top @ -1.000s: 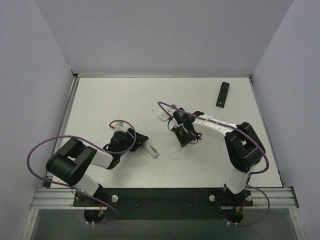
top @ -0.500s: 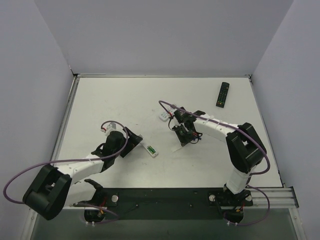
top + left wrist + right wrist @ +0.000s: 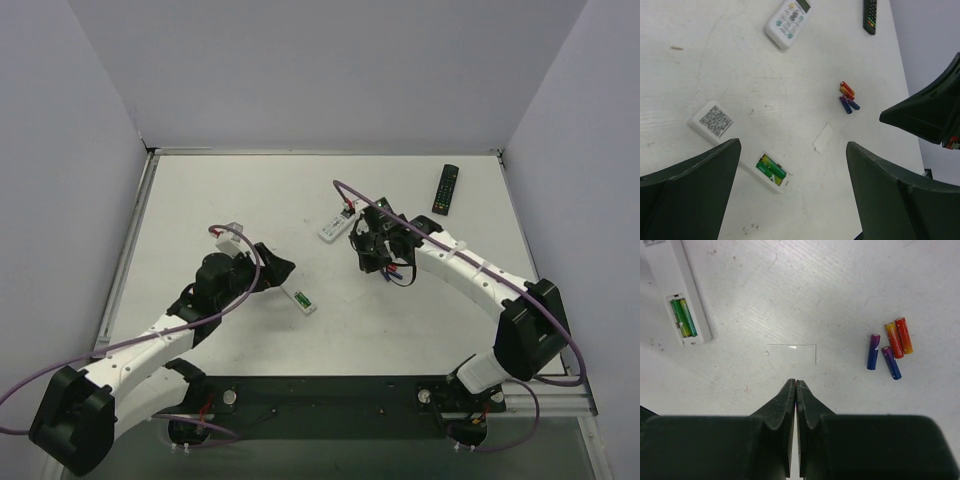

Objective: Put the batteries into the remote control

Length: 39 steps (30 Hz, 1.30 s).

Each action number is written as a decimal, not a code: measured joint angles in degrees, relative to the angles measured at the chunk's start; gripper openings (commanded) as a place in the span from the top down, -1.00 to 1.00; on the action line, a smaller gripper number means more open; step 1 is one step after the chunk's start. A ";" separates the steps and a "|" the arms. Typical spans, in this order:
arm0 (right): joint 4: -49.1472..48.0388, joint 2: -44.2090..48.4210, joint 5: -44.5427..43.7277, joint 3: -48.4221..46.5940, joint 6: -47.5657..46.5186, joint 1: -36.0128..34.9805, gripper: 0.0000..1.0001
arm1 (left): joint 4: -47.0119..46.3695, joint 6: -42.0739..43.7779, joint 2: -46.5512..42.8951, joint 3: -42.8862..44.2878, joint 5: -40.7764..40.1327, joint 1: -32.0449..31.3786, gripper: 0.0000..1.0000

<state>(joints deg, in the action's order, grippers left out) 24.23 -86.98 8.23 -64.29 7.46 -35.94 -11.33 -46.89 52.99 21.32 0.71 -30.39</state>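
The slim white remote control (image 3: 715, 123) lies back-up on the table, grey patch at one end. Its compartment is open at the other end, and the two green batteries (image 3: 771, 168) lie side by side inside it. They also show in the right wrist view (image 3: 683, 317), as does the remote (image 3: 670, 270). In the top view the remote (image 3: 299, 298) lies just right of my left gripper (image 3: 281, 274). My left gripper (image 3: 792, 150) is open and empty above it. My right gripper (image 3: 796, 383) is shut and empty, just short of a flat clear-white cover piece (image 3: 791, 353).
Two red and two blue/purple cells (image 3: 889, 347) lie loose right of the cover piece. A wider white remote with a display (image 3: 335, 225) lies behind the middle. A black remote (image 3: 445, 188) lies at the back right. The cover piece also shows in the left wrist view (image 3: 822, 138).
My left arm has stretched out and its gripper has lifted back off the remote. My right arm has swung out to the right and its gripper has lifted.
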 measured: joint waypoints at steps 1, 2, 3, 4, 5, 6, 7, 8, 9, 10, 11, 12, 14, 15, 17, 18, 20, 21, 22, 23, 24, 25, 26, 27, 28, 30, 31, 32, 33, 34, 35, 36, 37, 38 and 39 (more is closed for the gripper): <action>0.00 0.74 0.04 -0.37 -0.02 0.02 1.00 | -1.14 1.25 1.42 1.14 1.68 0.00 -0.94; -0.02 1.33 0.09 -0.76 -0.02 0.02 0.83 | -2.12 2.29 2.80 2.16 3.15 -0.02 -0.94; 0.00 1.55 0.09 -1.11 0.00 0.02 0.77 | -2.84 3.06 3.91 2.99 4.35 -0.04 -0.94; 0.00 1.57 0.09 -1.31 0.13 0.04 0.71 | -3.26 3.78 4.79 3.67 5.33 -0.07 -0.94; 0.22 1.20 0.09 -1.42 0.22 0.22 0.64 | -3.54 4.31 5.35 4.09 6.05 -0.11 -0.94; 0.74 0.57 0.09 -1.64 0.22 0.26 0.63 | -3.56 4.66 5.60 4.31 6.45 -0.22 -0.94; 1.33 -0.66 0.04 -1.99 0.20 0.31 0.62 | -3.50 5.14 5.66 4.42 6.86 -0.22 -0.94; 1.97 -2.25 -0.04 -2.49 0.22 0.35 0.58 | -3.43 5.57 5.66 4.46 7.15 -0.26 -0.94; 2.32 -3.76 -0.13 -2.84 0.22 0.35 0.56 | -3.17 5.97 5.66 4.61 7.34 -0.26 -0.94; 3.21 -6.23 -0.26 -3.50 0.42 0.35 0.56 | -2.73 6.34 5.64 4.83 7.50 -0.26 -0.93; 3.56 -8.31 -0.35 -3.82 0.68 0.33 0.56 | -2.36 6.80 5.64 5.07 7.54 -0.28 -0.93; 3.87 -9.79 -0.42 -4.00 0.81 0.35 0.56 | -1.92 7.15 5.62 5.33 7.56 -0.28 -0.93; 5.40 -13.42 -0.72 -5.07 1.36 0.35 0.56 | -0.96 7.63 5.40 5.86 7.56 -0.33 -0.94; 6.03 -15.02 -0.87 -5.81 1.51 0.33 0.56 | -0.59 7.85 5.25 6.03 7.56 -0.33 -0.93; 7.34 -17.99 -1.18 -7.89 1.75 0.33 0.56 | 0.24 8.39 4.85 6.34 7.56 -0.33 -0.93; 7.56 -18.88 -1.31 -8.68 1.77 0.33 0.57 | 0.87 8.59 4.68 6.56 7.56 -0.33 -0.93; 8.11 -20.59 -1.55 -10.45 1.95 0.33 0.58 | 1.86 8.79 4.35 6.82 7.56 -0.33 -0.93; 8.24 -21.09 -1.62 -11.04 1.95 0.33 0.59 | 2.38 8.94 4.04 6.86 7.54 -0.33 -0.93; 8.46 -21.51 -1.66 -11.56 1.97 0.33 0.59 | 2.82 9.14 3.78 6.86 7.54 -0.33 -0.93; 8.63 -21.84 -1.70 -11.96 1.99 0.35 0.63 | 3.13 9.29 3.61 6.86 7.56 -0.33 -0.93; 8.94 -22.34 -1.79 -12.41 1.99 0.33 0.64 | 3.52 9.57 3.41 6.91 7.54 -0.33 -0.93; 9.18 -22.80 -1.81 -12.76 1.97 0.33 0.66 | 3.85 9.79 3.26 6.91 7.56 -0.33 -0.93; 9.46 -23.23 -1.84 -12.96 1.99 0.33 0.67 | 4.20 10.01 3.19 6.95 7.58 -0.33 -0.93; 9.70 -23.54 -1.84 -13.05 1.99 0.33 0.66 | 4.57 10.16 3.19 7.04 7.65 -0.33 -0.93; 10.05 -23.82 -1.86 -13.05 2.05 0.33 0.67 | 4.83 10.29 3.19 7.15 7.74 -0.33 -0.93; 10.73 -24.15 -1.90 -13.07 2.12 0.33 0.67 | 5.20 10.64 3.19 7.43 8.04 -0.33 -0.92; 10.93 -24.28 -1.90 -13.05 2.14 0.33 0.67 | 5.38 10.84 3.23 7.67 8.24 -0.33 -0.92; 11.15 -24.44 -1.92 -13.05 2.14 0.33 0.68 | 5.46 11.10 3.28 7.91 8.48 -0.33 -0.92; 11.34 -24.52 -1.95 -13.05 2.16 0.33 0.68 | 5.46 11.23 3.34 8.17 8.68 -0.33 -0.92; 11.52 -24.59 -1.97 -13.05 2.16 0.33 0.70 | 5.53 11.39 3.48 8.46 8.90 -0.33 -0.92; 11.63 -24.68 -1.95 -13.05 2.16 0.33 0.71 | 5.51 11.52 3.74 8.74 9.14 -0.33 -0.92; 11.69 -24.83 -1.97 -13.05 2.14 0.33 0.73 | 5.46 11.61 4.00 9.01 9.33 -0.33 -0.91; 11.72 -25.11 -1.97 -13.07 2.14 0.33 0.74 | 5.42 11.65 4.35 9.16 9.64 -0.33 -0.91; 11.76 -25.40 -1.97 -13.07 2.12 0.33 0.74 | 5.46 11.67 4.61 9.27 9.84 -0.33 -0.90; 11.82 -25.97 -1.99 -13.07 2.14 0.33 0.74 | 5.49 11.72 4.96 9.42 10.14 -0.33 -0.90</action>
<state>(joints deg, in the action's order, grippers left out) 36.05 -112.95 6.24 -77.36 9.61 -35.62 -5.85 -35.18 57.95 30.74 10.85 -30.72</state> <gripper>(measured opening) 0.136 0.956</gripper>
